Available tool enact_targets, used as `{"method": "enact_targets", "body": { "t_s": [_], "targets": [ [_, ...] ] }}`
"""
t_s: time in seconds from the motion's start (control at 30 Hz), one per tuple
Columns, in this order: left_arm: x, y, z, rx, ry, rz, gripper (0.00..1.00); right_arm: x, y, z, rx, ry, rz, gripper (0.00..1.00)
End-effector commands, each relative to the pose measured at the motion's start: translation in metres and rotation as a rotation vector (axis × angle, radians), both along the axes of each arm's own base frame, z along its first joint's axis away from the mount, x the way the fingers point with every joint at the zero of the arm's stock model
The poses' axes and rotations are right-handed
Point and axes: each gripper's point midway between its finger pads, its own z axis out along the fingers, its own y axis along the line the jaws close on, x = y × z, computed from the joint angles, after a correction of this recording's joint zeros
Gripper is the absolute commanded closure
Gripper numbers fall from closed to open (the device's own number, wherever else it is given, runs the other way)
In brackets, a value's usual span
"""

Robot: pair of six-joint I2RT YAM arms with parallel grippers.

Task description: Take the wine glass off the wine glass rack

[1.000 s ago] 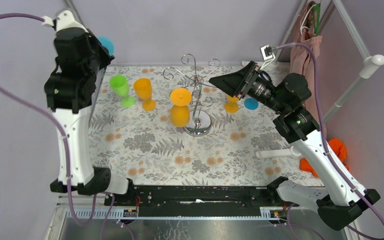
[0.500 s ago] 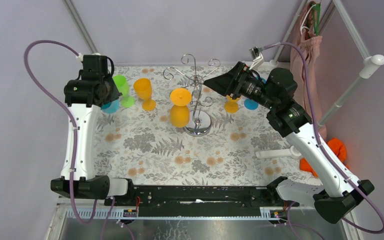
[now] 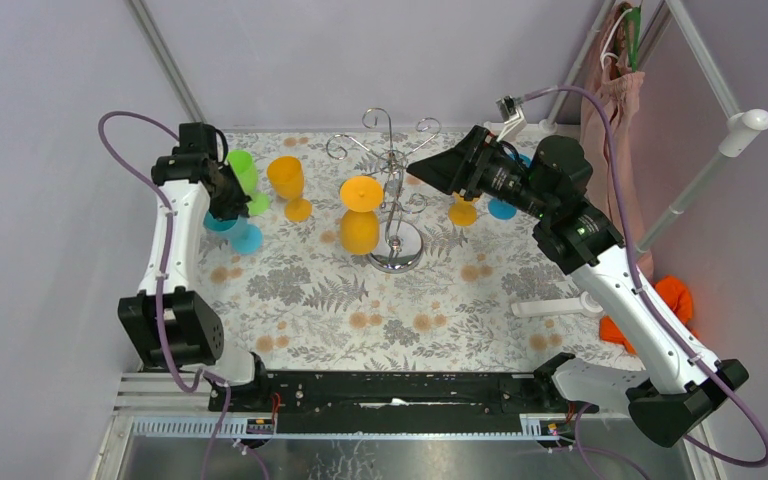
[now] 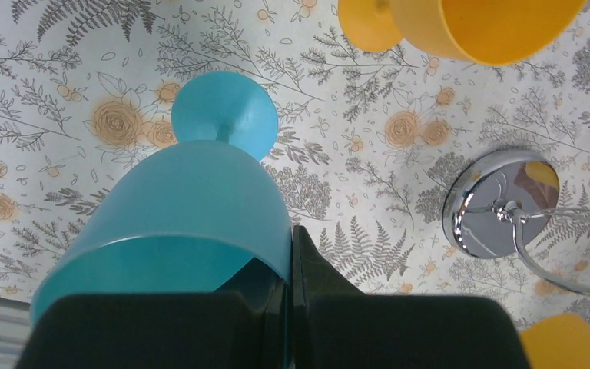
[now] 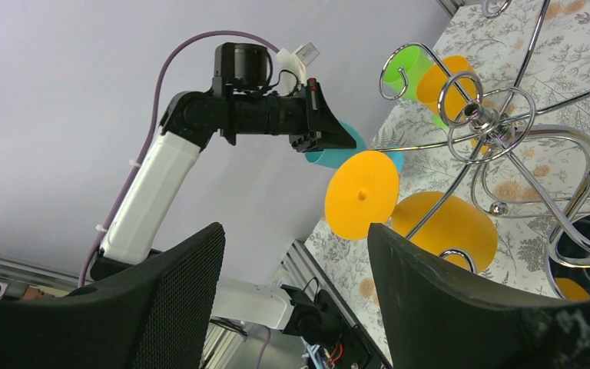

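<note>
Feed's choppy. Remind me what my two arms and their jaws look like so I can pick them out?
Both the left arm and the right arm have white links between black joint housings, and a purple cable loops along each. The left gripper and the right gripper have broad black jaws; the right's look mesh-textured.

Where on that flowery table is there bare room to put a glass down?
The near half of the cloth, between the wine glass rack and the arm bases, is bare. The far strip is crowded: green glass, upright orange glass, the hanging wine glass, right gripper.
</note>
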Motion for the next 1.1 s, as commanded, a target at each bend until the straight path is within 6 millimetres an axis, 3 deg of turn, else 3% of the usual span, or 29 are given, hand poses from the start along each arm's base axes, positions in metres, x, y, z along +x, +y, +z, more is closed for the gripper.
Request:
{"method": "enact_targets", "body": {
  "t_s": [0.0, 0.17, 0.43, 0.83, 1.07],
  "targets": [
    [0.023, 0.010, -0.006, 0.005, -0.038, 0.023, 1.00, -0.002, 0.001, 0.003, -0.008, -0.033, 0.010, 0.24],
    [0.031, 0.029, -0.026, 0.038, 0.012, 0.070, 1.00, 0.002, 0.000, -0.005, -0.013, -0.023, -0.002, 0.24],
    [0.048, 0.039, -0.060, 0.010, 0.062, 0.081, 1.00, 0.008, 0.002, -0.013, -0.019, -0.003, 0.007, 0.24],
    [0.056, 0.046, -0.078, 0.023, 0.115, 0.093, 1.00, 0.015, -0.003, -0.022, -0.010, 0.024, 0.002, 0.24],
    [0.051, 0.049, -0.073, 0.045, 0.124, 0.090, 0.80, 0.016, 0.002, -0.021, 0.019, 0.022, 0.041, 0.23]
  ]
}}
